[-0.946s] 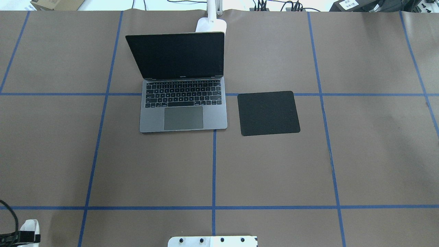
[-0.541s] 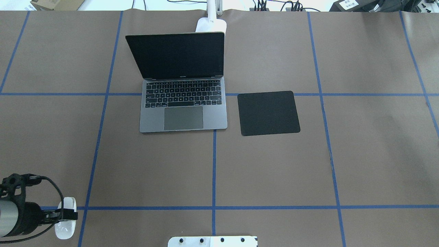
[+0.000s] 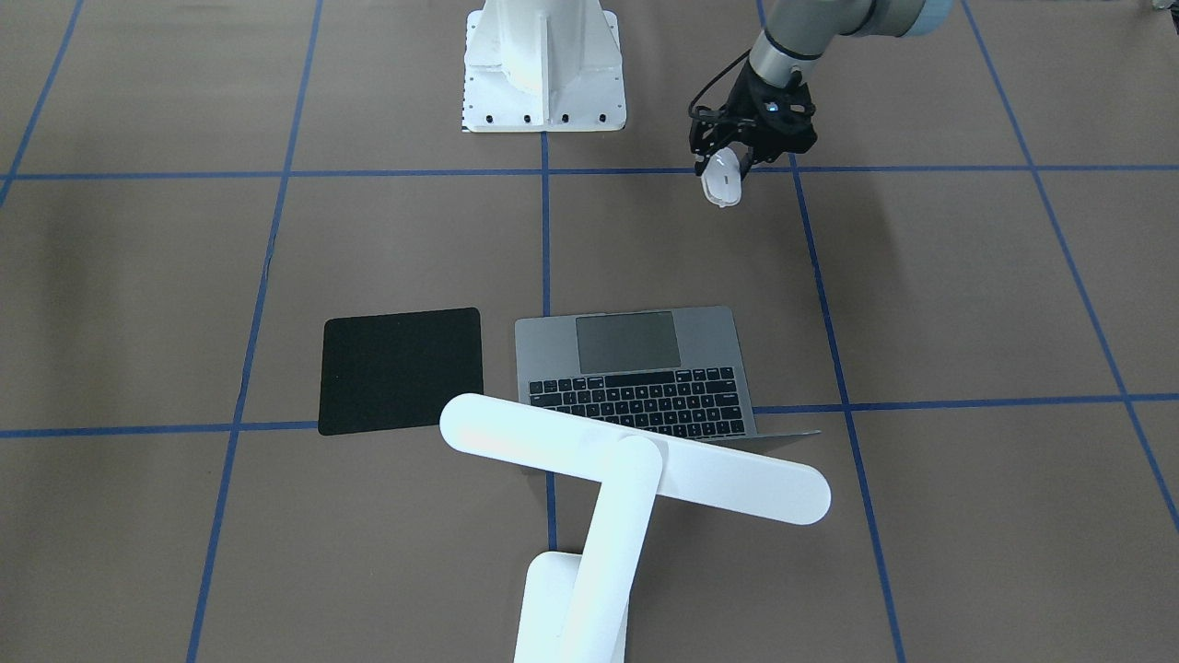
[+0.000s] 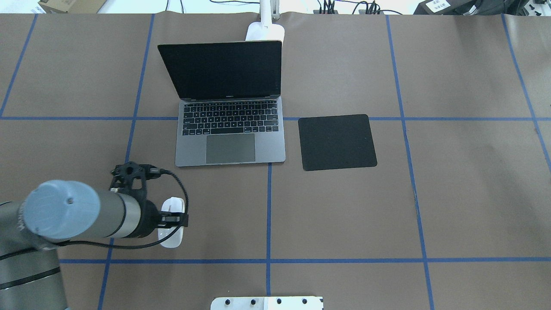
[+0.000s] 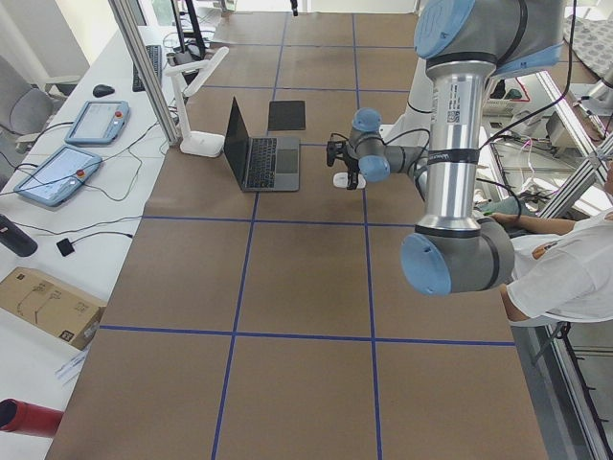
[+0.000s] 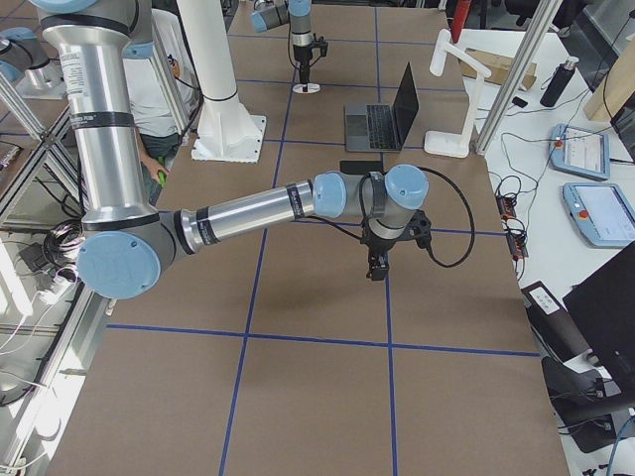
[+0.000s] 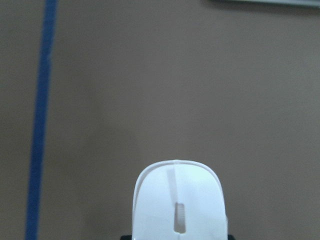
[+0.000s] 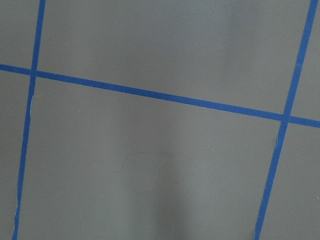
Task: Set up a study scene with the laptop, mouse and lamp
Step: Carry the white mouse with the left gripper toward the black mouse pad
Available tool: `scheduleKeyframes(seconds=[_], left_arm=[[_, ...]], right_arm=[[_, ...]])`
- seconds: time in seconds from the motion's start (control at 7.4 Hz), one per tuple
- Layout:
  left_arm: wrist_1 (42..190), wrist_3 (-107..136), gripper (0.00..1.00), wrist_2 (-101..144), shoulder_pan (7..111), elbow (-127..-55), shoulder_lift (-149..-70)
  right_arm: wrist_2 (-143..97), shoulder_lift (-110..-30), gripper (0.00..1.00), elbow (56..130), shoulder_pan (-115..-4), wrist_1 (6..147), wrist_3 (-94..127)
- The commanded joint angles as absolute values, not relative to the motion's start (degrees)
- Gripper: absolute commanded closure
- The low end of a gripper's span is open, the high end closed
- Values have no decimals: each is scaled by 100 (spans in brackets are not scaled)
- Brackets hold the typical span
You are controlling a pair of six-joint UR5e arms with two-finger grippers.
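Observation:
The white mouse (image 4: 171, 240) hangs above the table with my left gripper (image 4: 174, 219) shut on it, near-left of the laptop; the left wrist view shows the mouse (image 7: 177, 205) over bare brown paper. The open grey laptop (image 4: 230, 137) sits at the centre back, its screen dark. Behind it stands the white lamp (image 3: 636, 460), whose bar head reaches over the laptop (image 3: 636, 368) in the front-facing view. My right gripper (image 6: 376, 273) shows only in the exterior right view, pointing down over bare table; I cannot tell whether it is open or shut.
A black square mat (image 4: 337, 142) lies just right of the laptop. The white bolted mount (image 4: 267, 302) sits at the near edge. Blue tape lines grid the brown paper. A person's sleeve (image 5: 565, 278) shows at the robot's side.
My left arm has come in from the lower left edge with the mouse in its gripper and moved right and forward, towards the laptop. Laptop, mat and lamp have stayed put.

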State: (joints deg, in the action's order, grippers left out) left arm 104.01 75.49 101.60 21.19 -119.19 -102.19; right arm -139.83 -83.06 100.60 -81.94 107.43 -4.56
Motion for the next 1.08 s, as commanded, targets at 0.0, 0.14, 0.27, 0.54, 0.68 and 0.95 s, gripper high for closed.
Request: scheduleKeyframes(seconds=[0.0,0.14,0.27,0.54,0.68,0.95], left_arm=[[9932,7400,51,10169,2346,-10634,-12051],[9923,7226,52,10160,2390,-10147,-12554],[9758,7120,52,10169,2478,-9690,-13099],[9712,7110,54,10160,2610,-8506,-14215],[9712,7084,54,10151,2654,-7934,-14691],[9764,6943,54,10134,2689,-6765,-15579]], right_arm=[[-14036,-8314,1,10046,-8183,10740,-466],[-14036,-8314,1,10037,-8174,10749,-466],[-14071,-8314,1,9994,-8165,10740,-466],[-14220,-8306,1,9888,-8156,10740,-475],[-14229,-8297,1,9853,-8148,10732,-475],[-14413,-8288,1,9713,-8112,10731,-483]])
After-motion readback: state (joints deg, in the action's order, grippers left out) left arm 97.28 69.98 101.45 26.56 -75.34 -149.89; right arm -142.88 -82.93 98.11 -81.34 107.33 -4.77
